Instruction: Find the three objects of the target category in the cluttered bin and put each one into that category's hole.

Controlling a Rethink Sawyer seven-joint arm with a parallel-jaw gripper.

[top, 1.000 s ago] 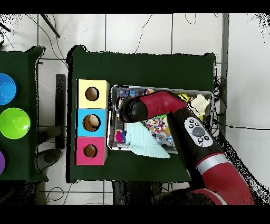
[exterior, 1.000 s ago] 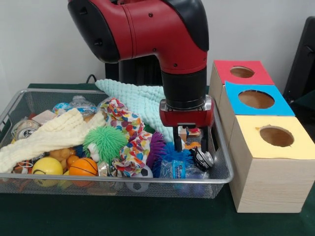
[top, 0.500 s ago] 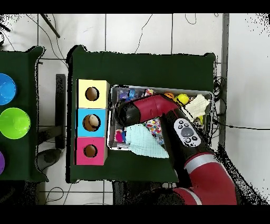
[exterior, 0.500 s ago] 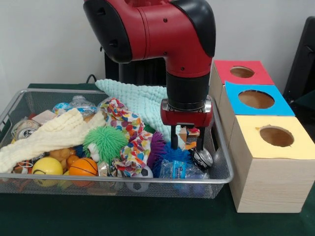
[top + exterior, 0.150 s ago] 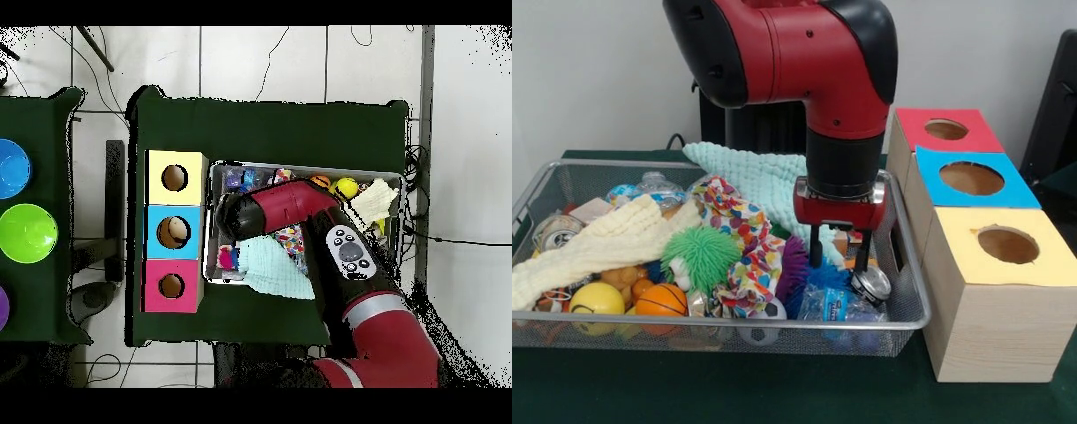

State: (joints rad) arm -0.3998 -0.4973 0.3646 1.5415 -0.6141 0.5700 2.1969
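While the search goes on: Sawyer's claw hangs low over the end of the wire bin nearest the 3 sorting boxes, fingers spread apart and gripping nothing.

Claw and clutter: the 2 dark fingers point straight down, their tips just above a blue spiky toy and a crushed clear plastic bottle with a blue label.

Nearest candidate: a small round metal tin lies just beside the finger on the box side, lower and toward the camera; it is tilted, its round face turned up and outward, so no clear long axis shows.

Target category: not stated, and the pictures do not show which items belong to it; the tin as target is a judgement only.

Holes: the yellow box, blue box and red box stand in a row on the green tabletop, touching the bin's side. From overhead, something pale sits inside the blue box's hole.

Next move: likely a short shift toward the boxes, then down, before closing.

Elsewhere in the bin: a green spiky ball and small basketball lie well apart from the claw; the mint cloth lies right behind it.
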